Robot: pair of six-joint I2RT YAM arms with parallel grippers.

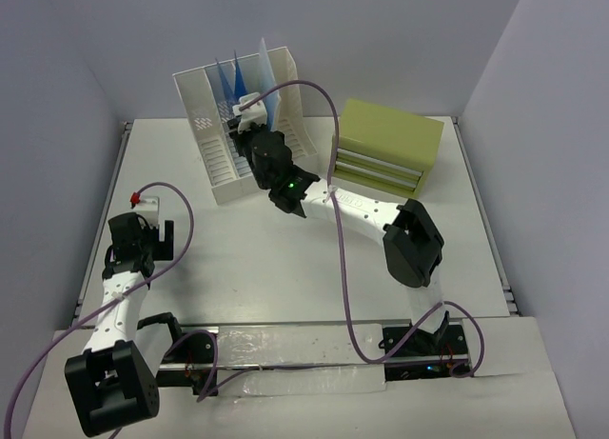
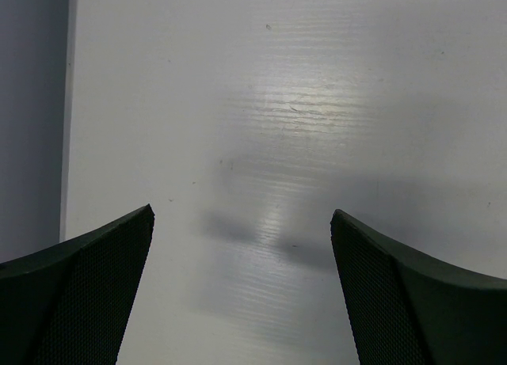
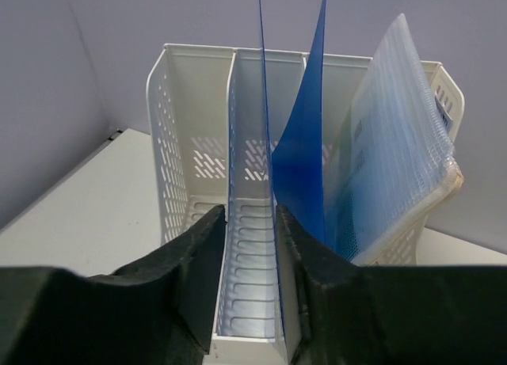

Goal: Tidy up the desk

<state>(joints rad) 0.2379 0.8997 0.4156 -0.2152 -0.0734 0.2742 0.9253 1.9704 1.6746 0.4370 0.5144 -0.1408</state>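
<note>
Your right gripper (image 3: 252, 211) is at the white file rack (image 3: 170, 143) near the far edge of the desk (image 1: 285, 268). Its fingers are narrowly apart, with a blue folder (image 3: 301, 159) just inside one. Your left gripper (image 2: 242, 214) hangs wide apart near the desk's left edge.

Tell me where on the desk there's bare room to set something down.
Widest bare patch: mid desk, between the left arm and right arm, in front of the rack. Another: the far-left corner beside the rack. Crowded: the far edge, where rack and drawer box stand close and the right arm reaches into the rack.
</note>
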